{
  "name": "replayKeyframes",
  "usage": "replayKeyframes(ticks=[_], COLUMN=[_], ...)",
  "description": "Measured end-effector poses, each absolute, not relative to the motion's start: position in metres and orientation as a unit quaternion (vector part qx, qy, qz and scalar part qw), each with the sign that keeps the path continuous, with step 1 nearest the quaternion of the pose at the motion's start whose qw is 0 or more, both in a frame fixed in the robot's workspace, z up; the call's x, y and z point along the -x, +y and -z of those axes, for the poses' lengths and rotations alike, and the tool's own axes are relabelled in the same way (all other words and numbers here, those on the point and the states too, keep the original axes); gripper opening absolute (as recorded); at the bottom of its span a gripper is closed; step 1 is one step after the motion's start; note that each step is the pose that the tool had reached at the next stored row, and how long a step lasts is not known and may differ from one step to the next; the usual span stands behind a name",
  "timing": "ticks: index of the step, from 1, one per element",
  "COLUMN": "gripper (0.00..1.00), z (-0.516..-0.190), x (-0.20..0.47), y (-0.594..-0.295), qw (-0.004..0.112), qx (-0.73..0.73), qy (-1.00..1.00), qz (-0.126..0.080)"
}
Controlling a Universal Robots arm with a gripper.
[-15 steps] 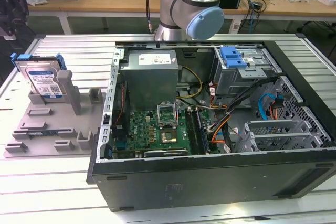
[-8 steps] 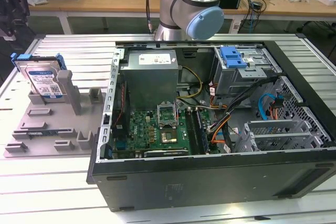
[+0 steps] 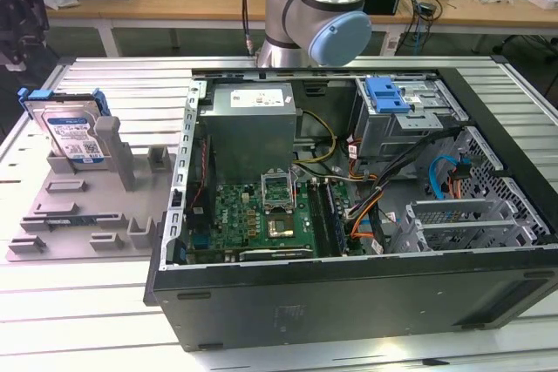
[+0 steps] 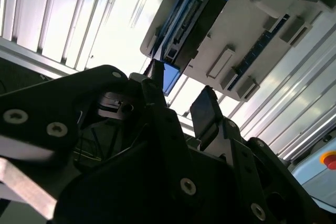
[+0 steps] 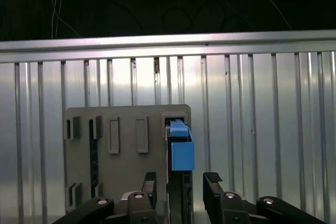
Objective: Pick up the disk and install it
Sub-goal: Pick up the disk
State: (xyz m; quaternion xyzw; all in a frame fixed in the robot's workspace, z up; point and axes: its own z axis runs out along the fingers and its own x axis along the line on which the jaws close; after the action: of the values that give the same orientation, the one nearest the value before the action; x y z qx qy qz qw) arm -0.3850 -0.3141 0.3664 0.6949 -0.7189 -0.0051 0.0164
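The disk (image 3: 73,135) stands on edge in a slot of the grey holder plate (image 3: 87,211) at the exterior view's left; its blue carrier frames a white-and-blue label. In the first wrist view I look down on the disk's blue top edge (image 5: 179,145) and the holder plate (image 5: 121,166). My gripper (image 5: 181,184) is open, with one dark finger (image 5: 149,182) on each side of the disk's line. In the second wrist view the gripper (image 4: 181,98) hangs clear of the disk (image 4: 194,19), touching nothing.
An open computer case (image 3: 349,215) lies at the exterior view's middle and right, showing a motherboard, cables and a metal drive cage (image 3: 410,124) with a blue latch piece (image 3: 388,93). The ribbed metal table (image 3: 96,320) runs beneath. A workbench with clutter stands behind.
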Motion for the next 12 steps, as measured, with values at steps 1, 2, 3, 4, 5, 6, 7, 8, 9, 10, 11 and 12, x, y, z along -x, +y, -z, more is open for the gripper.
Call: replayKeyframes(ticks=[1, 2, 3, 4, 5, 6, 7, 8, 9, 10, 11, 12], gripper=[0.48, 0.48, 0.48, 0.48, 0.48, 0.48, 0.48, 0.48, 0.48, 0.48, 0.48, 0.48], z=[-0.3657, -0.3653, -0.3646, -0.3639, -0.3635, -0.3633, -0.3631, -0.3631, -0.3630, -0.3629, -0.3629, -0.3629], x=[0.3851, 0.3851, 0.3853, 0.3857, 0.3858, 0.3861, 0.3862, 0.3862, 0.3862, 0.3863, 0.3863, 0.3863], y=[-0.3135, -0.3130, -0.3121, -0.3111, -0.3107, -0.3103, -0.3104, -0.3104, -0.3103, -0.3103, -0.3103, -0.3103], qw=[0.016, 0.016, 0.016, 0.016, 0.016, 0.017, 0.017, 0.017, 0.017, 0.017, 0.017, 0.017], qx=[-0.696, -0.698, -0.701, -0.706, -0.708, -0.710, -0.711, -0.711, -0.711, -0.711, -0.711, -0.711], qy=[-0.718, -0.716, -0.713, -0.708, -0.706, -0.704, -0.703, -0.703, -0.703, -0.703, -0.703, -0.703], qz=[0.005, 0.005, 0.005, 0.005, 0.005, 0.005, 0.005, 0.005, 0.005, 0.005, 0.005, 0.005])
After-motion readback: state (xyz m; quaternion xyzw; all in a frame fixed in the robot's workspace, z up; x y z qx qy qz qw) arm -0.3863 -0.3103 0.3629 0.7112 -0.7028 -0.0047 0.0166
